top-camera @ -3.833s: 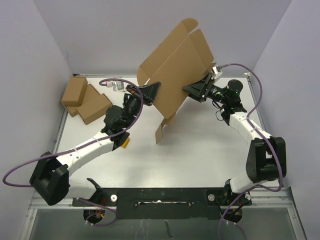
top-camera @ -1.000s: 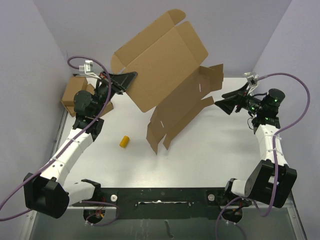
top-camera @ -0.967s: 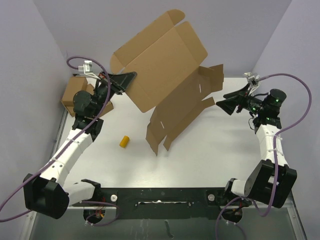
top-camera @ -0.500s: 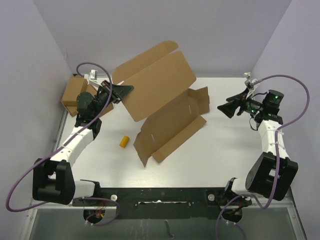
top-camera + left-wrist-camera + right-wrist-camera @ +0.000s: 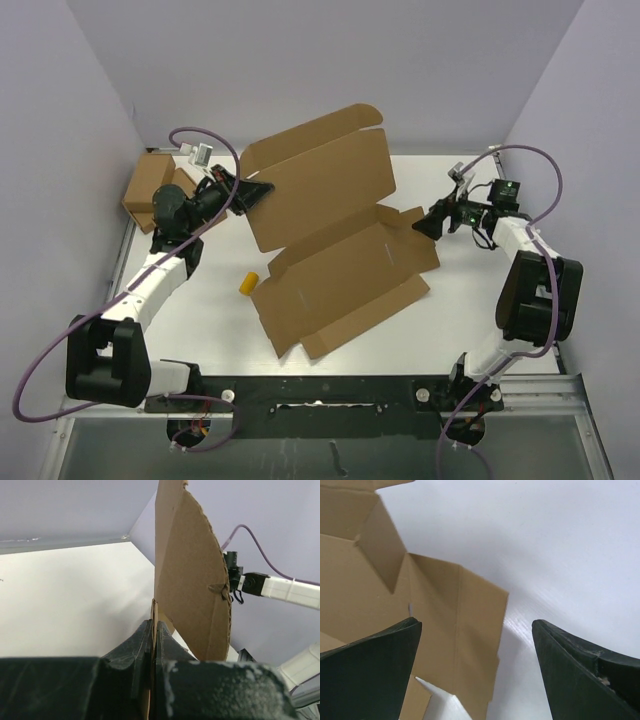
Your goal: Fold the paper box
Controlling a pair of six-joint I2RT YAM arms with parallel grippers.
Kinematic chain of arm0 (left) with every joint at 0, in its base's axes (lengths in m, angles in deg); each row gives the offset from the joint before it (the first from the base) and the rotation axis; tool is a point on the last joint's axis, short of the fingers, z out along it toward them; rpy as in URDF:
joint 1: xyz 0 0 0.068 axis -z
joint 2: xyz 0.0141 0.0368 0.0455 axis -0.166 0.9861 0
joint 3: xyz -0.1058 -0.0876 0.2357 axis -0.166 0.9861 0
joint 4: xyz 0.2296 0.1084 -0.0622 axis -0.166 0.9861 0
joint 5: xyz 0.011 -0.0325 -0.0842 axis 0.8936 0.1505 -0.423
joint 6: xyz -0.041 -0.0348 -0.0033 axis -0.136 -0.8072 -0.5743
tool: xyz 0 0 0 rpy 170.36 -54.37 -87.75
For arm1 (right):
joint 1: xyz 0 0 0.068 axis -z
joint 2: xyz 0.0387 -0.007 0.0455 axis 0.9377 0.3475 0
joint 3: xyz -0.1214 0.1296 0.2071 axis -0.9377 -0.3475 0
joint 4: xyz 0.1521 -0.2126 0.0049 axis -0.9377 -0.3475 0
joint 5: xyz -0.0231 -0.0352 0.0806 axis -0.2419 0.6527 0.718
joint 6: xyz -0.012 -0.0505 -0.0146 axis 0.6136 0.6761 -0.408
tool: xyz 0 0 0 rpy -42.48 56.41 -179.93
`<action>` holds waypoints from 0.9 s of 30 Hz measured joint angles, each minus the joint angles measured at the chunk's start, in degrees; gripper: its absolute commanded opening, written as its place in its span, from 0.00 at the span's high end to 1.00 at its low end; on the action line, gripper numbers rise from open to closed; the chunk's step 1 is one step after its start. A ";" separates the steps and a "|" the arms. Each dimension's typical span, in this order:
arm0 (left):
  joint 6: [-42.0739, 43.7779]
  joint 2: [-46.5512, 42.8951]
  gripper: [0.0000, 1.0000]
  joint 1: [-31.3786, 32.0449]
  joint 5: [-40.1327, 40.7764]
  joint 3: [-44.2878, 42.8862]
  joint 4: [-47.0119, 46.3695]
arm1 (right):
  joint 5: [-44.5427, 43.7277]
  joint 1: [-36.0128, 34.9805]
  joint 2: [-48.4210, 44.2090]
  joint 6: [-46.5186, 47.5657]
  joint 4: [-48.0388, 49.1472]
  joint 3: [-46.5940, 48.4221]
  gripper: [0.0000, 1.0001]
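Paper box (image 5: 340, 265) lies opened out as one die-cut sheet across the middle of the top view. Its lower panel lies roughly flat on the white table (image 5: 470, 320), and its upper panel appears tilted up toward the back wall.

The left gripper (image 5: 256, 190), at the upper left of the sheet, is pressed together on the edge of that raised panel. The left wrist view shows its fingers (image 5: 165, 640) pinching the thin cardboard edge between them. The right gripper (image 5: 428, 223) sits just beside the sheet's right-hand flap with its jaws spread wide and nothing between them. In its own view the flap lies toward the left of the gap.

Two smaller boxes (image 5: 155, 195) sit at the upper left, and a yellow cylinder (image 5: 248, 283) lies just left of the sheet.

The sheet looks light and fairly stiff across each panel but hinges freely at its score lines, so a panel held by one edge will likely swing and sag. It may also slide on the smooth table. Flaps near the slits seem the easiest to crease or tear. The best hold is probably a pinch on a panel edge close to a fold line, with the right side taking the nearby flap.
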 measured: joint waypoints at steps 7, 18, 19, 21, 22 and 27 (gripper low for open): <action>1.49 0.00 1.00 -0.59 -1.20 0.07 -2.86 | -0.22 0.20 5.22 7.13 -10.23 7.23 0.08; 1.36 0.00 1.00 -0.68 -2.14 1.62 -6.45 | 0.22 0.33 13.57 10.54 -20.79 10.45 0.36; 1.36 0.00 1.00 -0.70 -2.34 1.62 -6.71 | 0.37 0.33 13.77 10.54 -21.24 10.47 0.41; 1.29 0.00 1.00 -0.70 -2.71 1.62 -7.28 | 0.83 0.33 14.08 10.71 -22.03 10.82 0.55; 1.29 0.00 1.00 -0.70 -2.93 1.62 -7.45 | 1.03 0.33 14.12 10.95 -22.23 10.97 0.62; 1.31 0.00 1.00 -0.85 -3.87 1.62 -7.65 | 2.21 0.24 14.10 12.63 -22.99 11.37 0.96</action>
